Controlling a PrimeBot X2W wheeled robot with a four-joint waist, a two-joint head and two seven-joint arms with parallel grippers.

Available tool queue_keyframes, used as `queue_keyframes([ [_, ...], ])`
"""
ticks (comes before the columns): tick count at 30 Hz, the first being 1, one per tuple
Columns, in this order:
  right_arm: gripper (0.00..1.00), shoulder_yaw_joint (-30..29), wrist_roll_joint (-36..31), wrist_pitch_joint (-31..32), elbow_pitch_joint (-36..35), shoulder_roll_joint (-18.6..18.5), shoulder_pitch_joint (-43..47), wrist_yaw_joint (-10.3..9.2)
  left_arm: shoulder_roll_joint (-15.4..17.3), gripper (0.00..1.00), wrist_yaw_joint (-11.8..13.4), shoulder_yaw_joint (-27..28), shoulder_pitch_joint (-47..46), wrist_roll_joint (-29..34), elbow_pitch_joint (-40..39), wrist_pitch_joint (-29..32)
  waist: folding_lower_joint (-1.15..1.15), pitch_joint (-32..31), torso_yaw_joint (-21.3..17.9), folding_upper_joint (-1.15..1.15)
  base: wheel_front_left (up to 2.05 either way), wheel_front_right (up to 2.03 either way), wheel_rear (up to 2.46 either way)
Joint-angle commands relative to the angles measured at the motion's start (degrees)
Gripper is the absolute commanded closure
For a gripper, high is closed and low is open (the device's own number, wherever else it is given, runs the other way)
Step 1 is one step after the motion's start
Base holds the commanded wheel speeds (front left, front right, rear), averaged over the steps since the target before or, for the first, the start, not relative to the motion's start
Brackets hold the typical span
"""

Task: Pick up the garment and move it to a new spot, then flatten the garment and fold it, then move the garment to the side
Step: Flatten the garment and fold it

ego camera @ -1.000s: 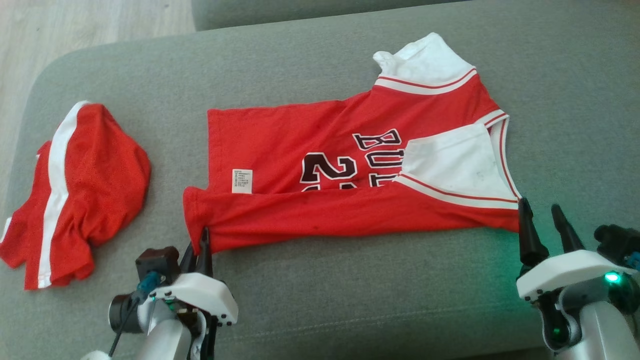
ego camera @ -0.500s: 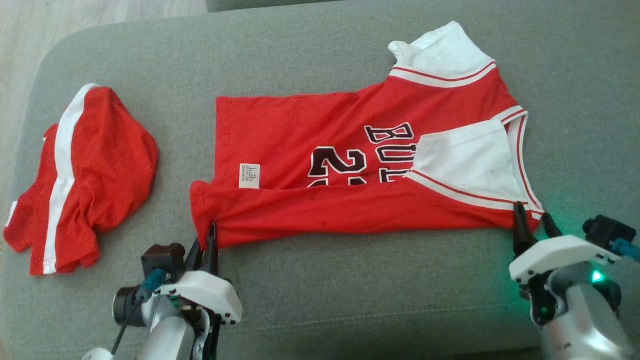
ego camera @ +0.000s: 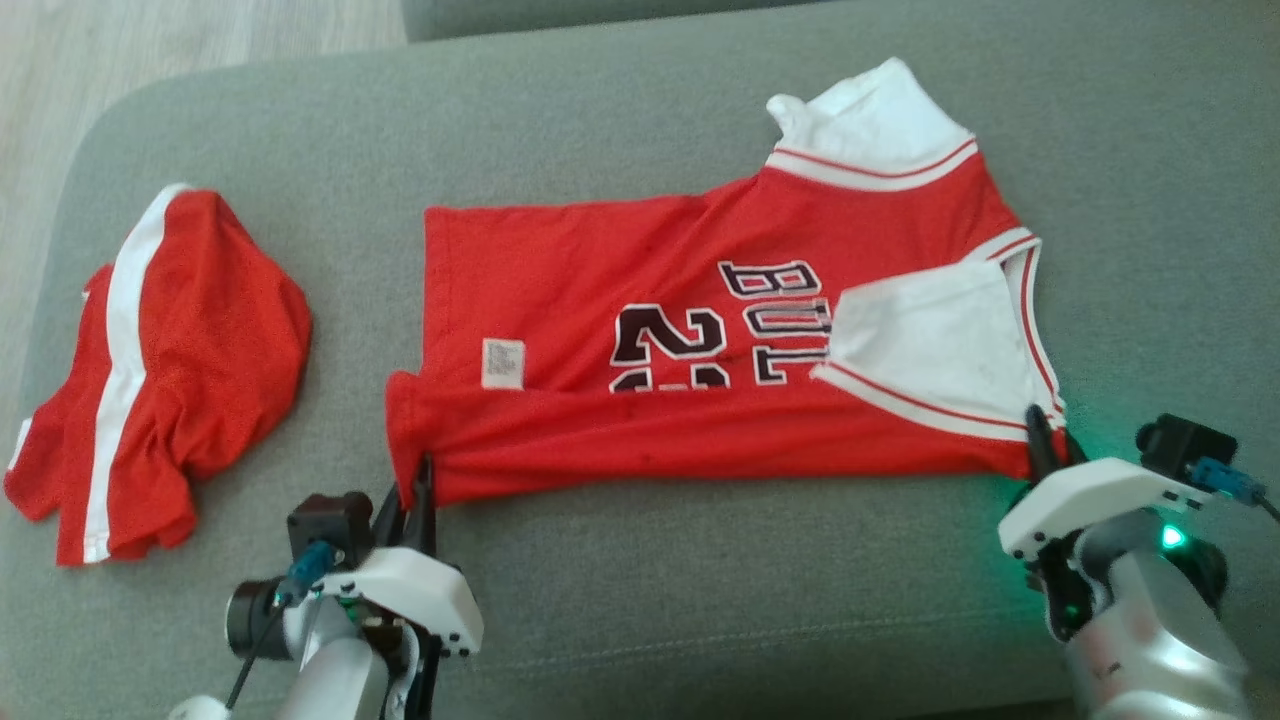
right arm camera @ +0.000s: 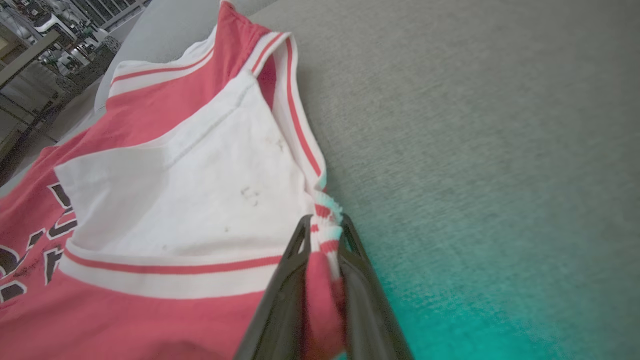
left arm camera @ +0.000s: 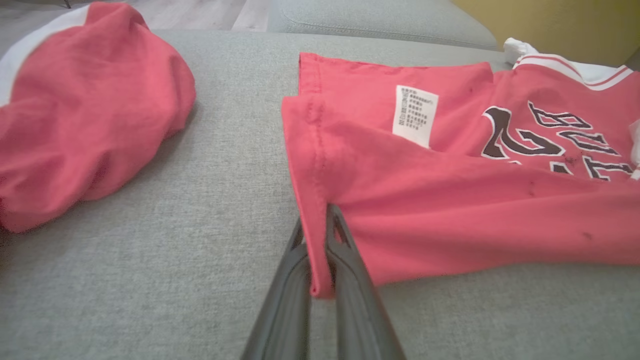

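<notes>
left gripper was clamped on the hem corner of the red jersey; right gripper fingers were pinched together on its striped armhole edge.

Bare cushion between jersey, probable shorts

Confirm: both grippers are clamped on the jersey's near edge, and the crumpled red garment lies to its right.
No. The head view shows the crumpled red garment lying left of the jersey. The left gripper and right gripper are both clamped on its near edge.
</notes>
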Motion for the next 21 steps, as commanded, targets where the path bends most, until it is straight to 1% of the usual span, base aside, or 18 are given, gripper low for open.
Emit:
queue_keyframes([
  [1,1.00,-1.2,-3.7,-0.7,-1.0,0.0,-0.3,-0.02,0.4,1.00,-0.4,2.1,-1.2,0.6,-0.6,-0.3,0.00,-1.2,-0.6,0.00,0.00,0.00,0.00],
  [5,1.00,-5.8,-8.9,0.9,-2.2,0.0,0.9,-0.02,0.4,1.00,-1.1,1.3,-0.4,0.6,1.8,-0.3,0.00,-3.1,-1.2,0.00,0.00,0.00,0.00],
  [10,1.00,-7.9,-12.2,5.4,-5.3,0.0,3.4,-0.02,0.4,1.00,-2.6,-0.5,0.9,0.3,6.0,1.5,0.00,-5.6,-1.7,0.00,0.00,0.00,0.00],
  [15,1.00,-8.0,-12.5,10.7,-9.0,0.0,6.9,-0.02,0.8,1.00,-3.1,-1.1,2.4,-0.2,7.8,2.9,0.00,-7.6,-1.8,0.00,0.00,0.00,0.00],
  [17,1.00,-7.5,-11.4,12.7,-10.6,0.0,8.3,-0.02,1.0,1.00,-3.2,-1.2,3.0,-0.4,8.0,3.1,0.00,-8.0,-1.8,0.00,0.00,0.00,0.00],
  [18,1.00,-7.5,-11.4,12.7,-10.6,0.0,8.3,-0.02,1.0,1.00,-3.2,-1.2,3.0,-0.4,8.0,3.1,0.00,-8.0,-1.8,0.00,0.00,0.00,0.00],
  [20,1.00,-7.2,-9.2,14.0,-12.3,0.0,9.4,-0.02,1.1,1.00,-3.3,-1.6,3.3,-0.3,8.1,3.4,0.00,-8.3,-1.7,0.00,0.00,0.00,0.00],
  [21,0.47,-7.1,-8.6,14.3,-13.4,0.0,10.0,-0.02,1.2,1.00,-3.4,-2.3,3.3,0.2,8.1,3.6,0.00,-8.3,-1.6,0.00,0.00,0.00,0.00],
])
